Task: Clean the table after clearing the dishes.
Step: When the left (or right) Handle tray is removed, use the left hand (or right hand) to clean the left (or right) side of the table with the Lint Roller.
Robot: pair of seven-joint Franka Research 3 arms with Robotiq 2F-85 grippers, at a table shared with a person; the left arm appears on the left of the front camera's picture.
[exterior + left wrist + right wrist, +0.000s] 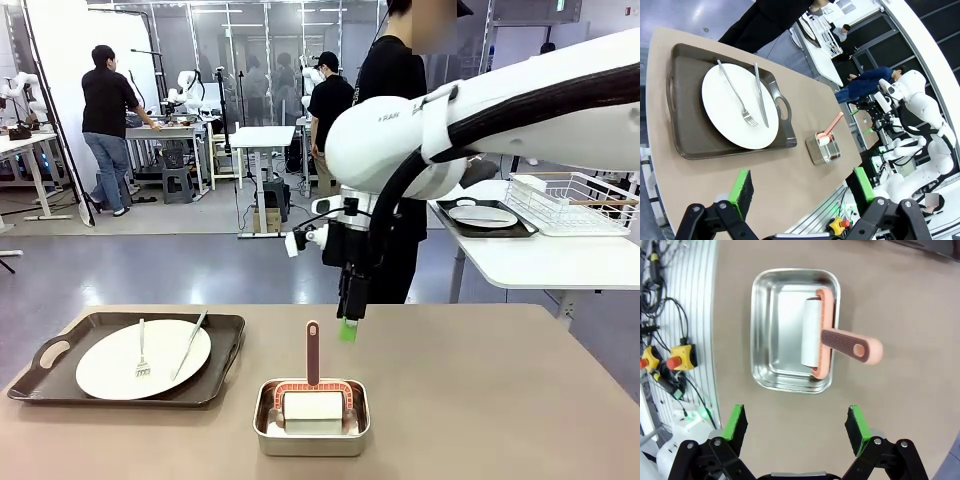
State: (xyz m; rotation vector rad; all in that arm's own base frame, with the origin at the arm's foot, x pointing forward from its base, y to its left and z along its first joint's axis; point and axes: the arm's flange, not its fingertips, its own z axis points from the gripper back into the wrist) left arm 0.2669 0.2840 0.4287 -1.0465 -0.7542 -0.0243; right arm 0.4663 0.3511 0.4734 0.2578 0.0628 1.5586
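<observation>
- One steel pan [311, 425] sits nearest, by the front edge of the counter [480, 400]. It carries a lint roller [313, 405] whose coral handle stands upright, judged so placed for a pick-up from above.
- Right claw [348, 325] hangs just above and beyond that handle, pointing down. Its fingers are spread wide with nothing between them. Judged staged to take the roller.
- Left claw [802, 190] is likewise spread wide and empty, poised over bare counter short of the tray [225, 360].
- Dishes: one white plate [110, 365], fork [141, 350] and knife [190, 343] laid across it, rests on the tray at the counter's left. Not yet cleared, so rolling looks premature.
- Person [390, 70] stands at the far edge.
- Farther right, a second tray [520, 230] lies on a white side table [540, 260] beside a wire rack [570, 200], probably the drop-off point.
</observation>
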